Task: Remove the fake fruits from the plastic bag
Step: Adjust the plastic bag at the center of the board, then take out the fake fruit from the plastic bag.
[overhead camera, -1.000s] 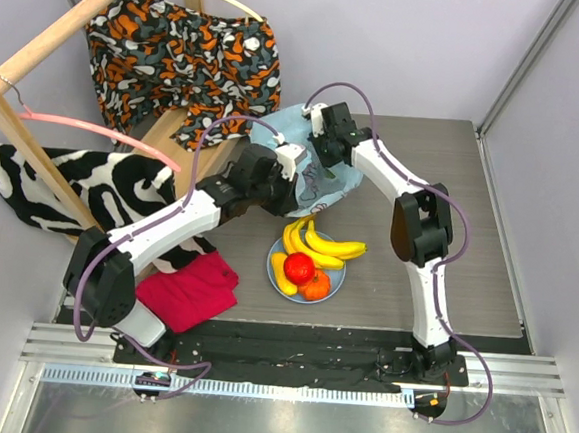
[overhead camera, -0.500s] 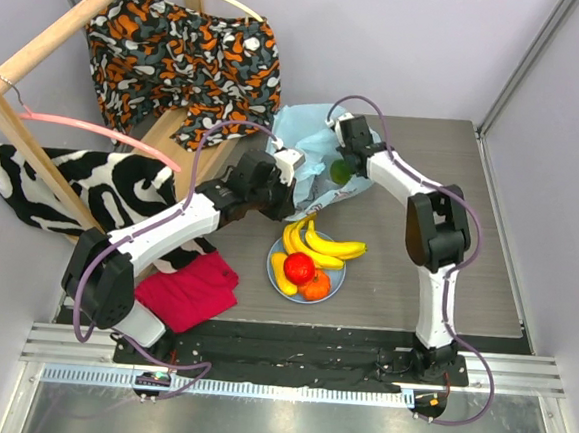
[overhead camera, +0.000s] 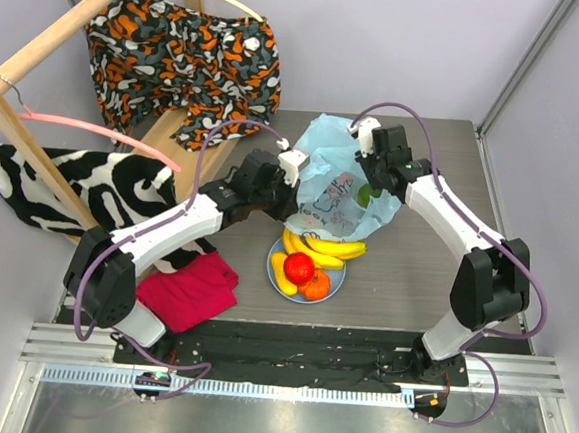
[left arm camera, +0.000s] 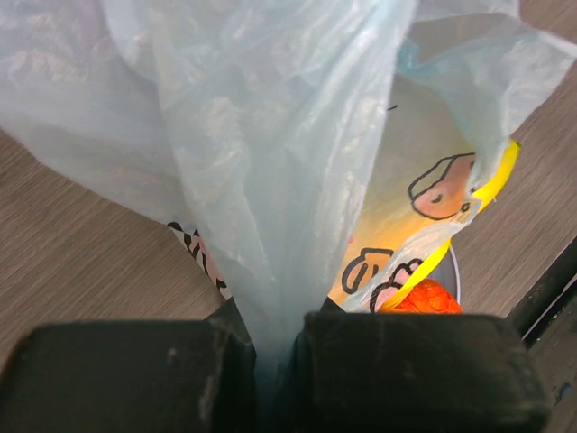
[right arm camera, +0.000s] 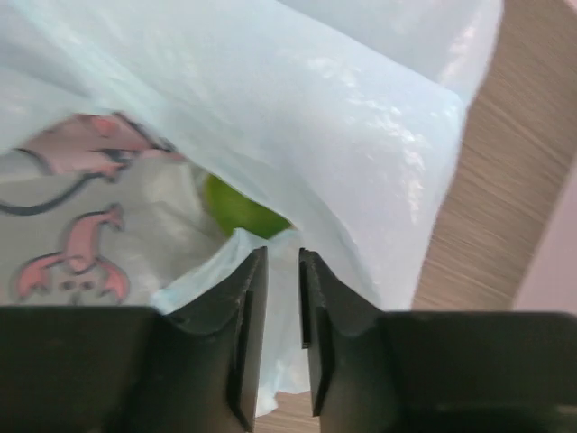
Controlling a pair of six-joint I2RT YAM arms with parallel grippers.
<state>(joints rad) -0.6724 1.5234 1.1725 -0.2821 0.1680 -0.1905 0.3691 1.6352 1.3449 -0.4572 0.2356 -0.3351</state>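
Top view: bag (overhead camera: 337, 185) is held up off the table (overhead camera: 437, 258) between the two arms, and its lower edge overlaps the far side of the plate (overhead camera: 339, 277) in this view. Left end effector (overhead camera: 298, 174) is placed at the bag's left edge, right end effector (overhead camera: 370, 171) at its upper right. Green fruit (overhead camera: 368, 193) is seen through the film, inside the bag. Bananas (overhead camera: 329, 247), red fruit (overhead camera: 299, 267), orange fruit (overhead camera: 316, 287) and yellow piece (overhead camera: 282, 272) are laid on the plate, outside the bag. Grip detail is not resolved from above and is given by the wrist views only. Left wrist: fingers (left arm camera: 117, 379) are closed fully on a bunched twist of film. A banana edge and the orange fruit are seen past the hanging bag. Right wrist: fingers (right arm camera: 243, 316) are nearly together with a fold of film seen through the narrow gap. The green fruit is seen just beyond the tips, behind the film. Bag is thin, crinkly, light-blue and translucent, printed with outlined cartoon figures in pink and orange.
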